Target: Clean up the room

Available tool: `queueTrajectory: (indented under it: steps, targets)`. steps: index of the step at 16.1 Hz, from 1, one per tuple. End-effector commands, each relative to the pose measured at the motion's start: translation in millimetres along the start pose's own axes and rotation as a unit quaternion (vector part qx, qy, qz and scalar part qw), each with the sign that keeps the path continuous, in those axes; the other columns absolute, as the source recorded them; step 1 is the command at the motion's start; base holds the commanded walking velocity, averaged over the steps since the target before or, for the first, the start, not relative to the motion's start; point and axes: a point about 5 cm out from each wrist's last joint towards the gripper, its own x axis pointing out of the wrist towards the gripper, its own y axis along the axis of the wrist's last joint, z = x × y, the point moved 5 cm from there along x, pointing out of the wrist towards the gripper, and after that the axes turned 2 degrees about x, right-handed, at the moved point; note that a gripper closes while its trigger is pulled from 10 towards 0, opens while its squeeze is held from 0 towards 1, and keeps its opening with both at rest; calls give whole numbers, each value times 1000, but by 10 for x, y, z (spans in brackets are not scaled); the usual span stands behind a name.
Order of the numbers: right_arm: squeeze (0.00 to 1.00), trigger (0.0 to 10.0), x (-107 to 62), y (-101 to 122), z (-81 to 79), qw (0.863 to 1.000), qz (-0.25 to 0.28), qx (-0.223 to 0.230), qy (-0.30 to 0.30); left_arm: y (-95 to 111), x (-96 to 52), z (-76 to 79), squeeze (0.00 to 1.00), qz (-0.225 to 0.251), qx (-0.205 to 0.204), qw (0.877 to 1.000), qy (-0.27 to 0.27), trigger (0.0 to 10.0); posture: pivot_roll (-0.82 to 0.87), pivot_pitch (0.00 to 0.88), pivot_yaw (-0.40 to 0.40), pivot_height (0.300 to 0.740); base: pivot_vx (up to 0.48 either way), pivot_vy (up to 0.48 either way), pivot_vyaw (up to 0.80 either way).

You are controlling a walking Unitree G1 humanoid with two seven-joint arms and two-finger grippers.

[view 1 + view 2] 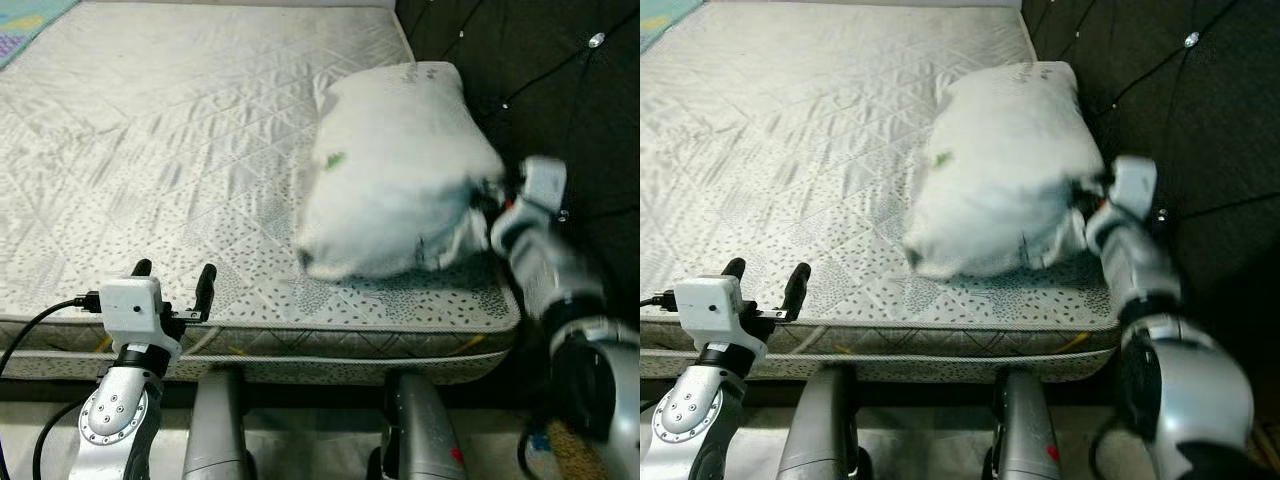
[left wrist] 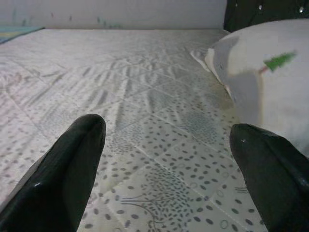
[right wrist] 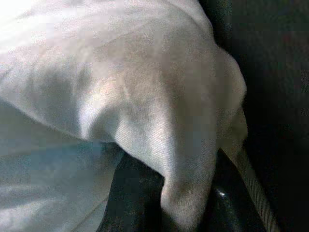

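A plump white pillow (image 1: 395,170) with a small green mark lies on the right side of the bare quilted mattress (image 1: 150,150), beside the headboard. My right gripper (image 1: 478,215) is at the pillow's right end. In the right wrist view its black fingers (image 3: 140,203) are shut on a fold of the pillow's fabric. My left gripper (image 1: 175,270) hovers open over the mattress's front edge, well left of the pillow, with nothing between its fingers (image 2: 72,164). The left wrist view shows the pillow (image 2: 270,87) ahead of that gripper and off to one side.
A dark tufted headboard (image 1: 560,90) rises close behind my right arm. A coloured cloth (image 1: 20,25) peeks in at the bed's far left corner. My legs (image 1: 215,430) stand against the bed's front edge.
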Motion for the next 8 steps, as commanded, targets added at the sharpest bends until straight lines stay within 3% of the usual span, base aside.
queueTrajectory:
  steps: [1,4,6,8]
  targets:
    - [0,0,-37,276,32,996,83,11,-1,-14,2,11,0,-3,5,1000,-7,10000,64,73,21,537,0,0,0]
    - [0,0,-218,61,243,992,102,52,-46,-15,94,14,0,-4,2,1000,-16,10000,26,79,56,537,0,0,0]
    - [0,0,-309,49,309,989,117,65,-63,5,137,38,0,0,1,1000,-23,10000,14,78,65,537,0,0,0]
    - [0,0,-447,-32,261,988,124,71,-62,1,146,50,0,0,1,1000,-27,10000,2,78,69,537,0,0,0]
